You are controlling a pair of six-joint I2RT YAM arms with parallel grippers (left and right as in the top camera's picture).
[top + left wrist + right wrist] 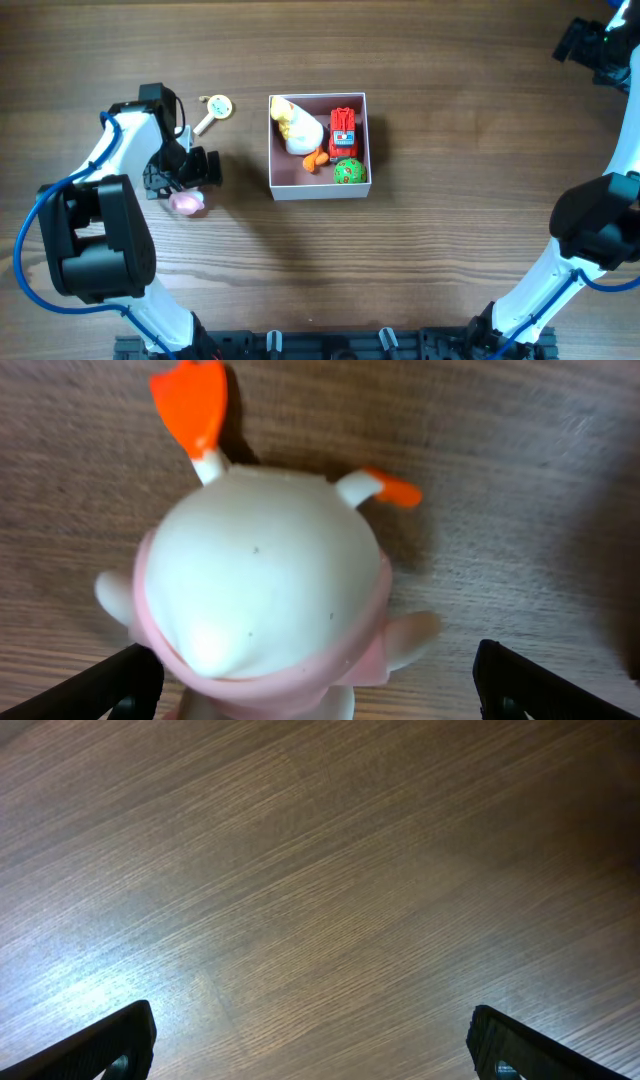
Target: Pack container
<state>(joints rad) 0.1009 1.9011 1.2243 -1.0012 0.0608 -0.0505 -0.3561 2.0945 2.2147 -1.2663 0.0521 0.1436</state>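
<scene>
Here, the open left tool [315, 682] straddles a white-and-pink toy [260, 580] on the tabletop [420, 260], the container [318, 190] near on its right, well apart from the open right tool [310, 1045].

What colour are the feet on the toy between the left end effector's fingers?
Orange feet, clearest in the left wrist view.

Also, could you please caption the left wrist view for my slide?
Open left gripper straddles a white toy with orange feet on the table.
</scene>
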